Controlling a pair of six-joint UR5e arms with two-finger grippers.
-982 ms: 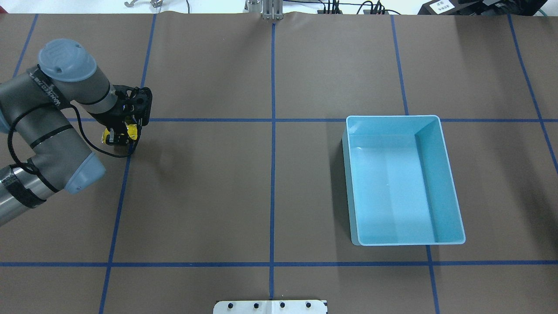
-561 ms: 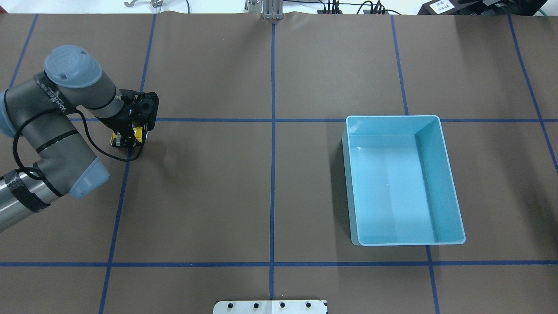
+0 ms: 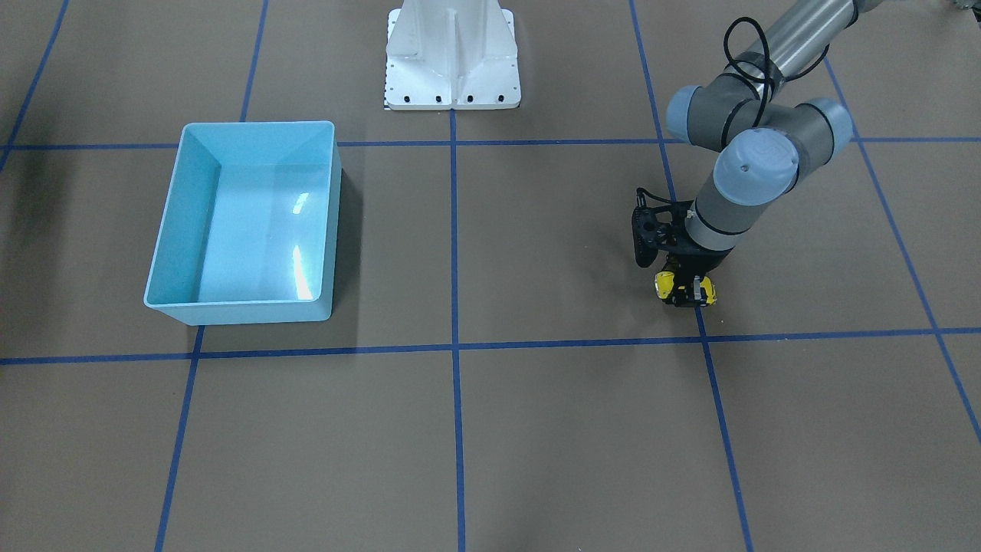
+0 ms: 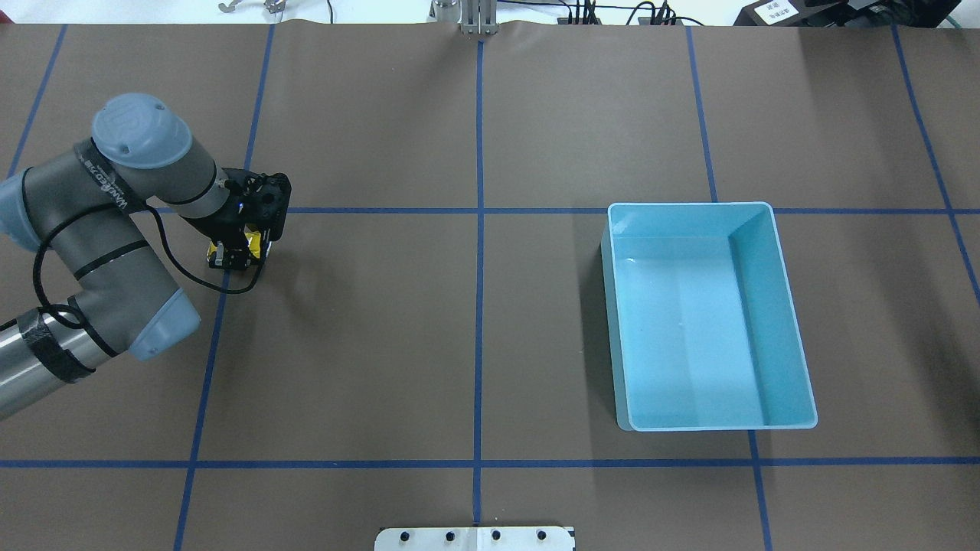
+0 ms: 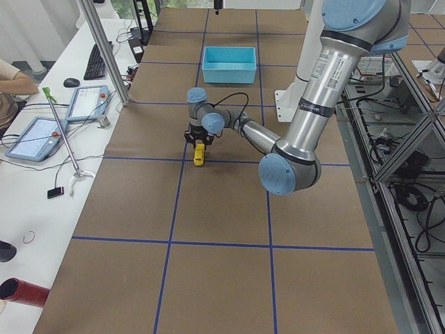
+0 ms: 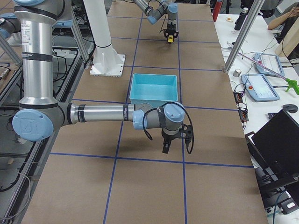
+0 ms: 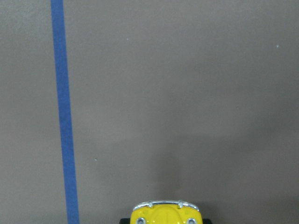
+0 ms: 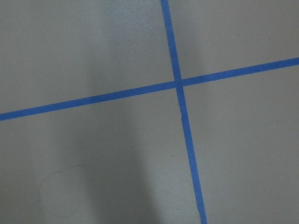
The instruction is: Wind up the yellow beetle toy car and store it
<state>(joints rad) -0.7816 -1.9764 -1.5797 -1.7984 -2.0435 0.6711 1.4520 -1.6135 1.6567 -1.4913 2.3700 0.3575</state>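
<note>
Where overhead obscures it, front view shows left gripper (image 3: 686, 291) holding yellow car (image 3: 664, 285).

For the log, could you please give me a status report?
Left gripper shut on yellow beetle toy car. Right gripper: empty; cannot tell if open or closed. Nothing between car and light blue bin.

- Bright, even light; soft shadows on the worktop (image 4: 536, 344).
- Glare streaks in the light blue bin (image 3: 245, 310).
- Sharp focus on the yellow beetle toy car (image 7: 164, 213).
</note>
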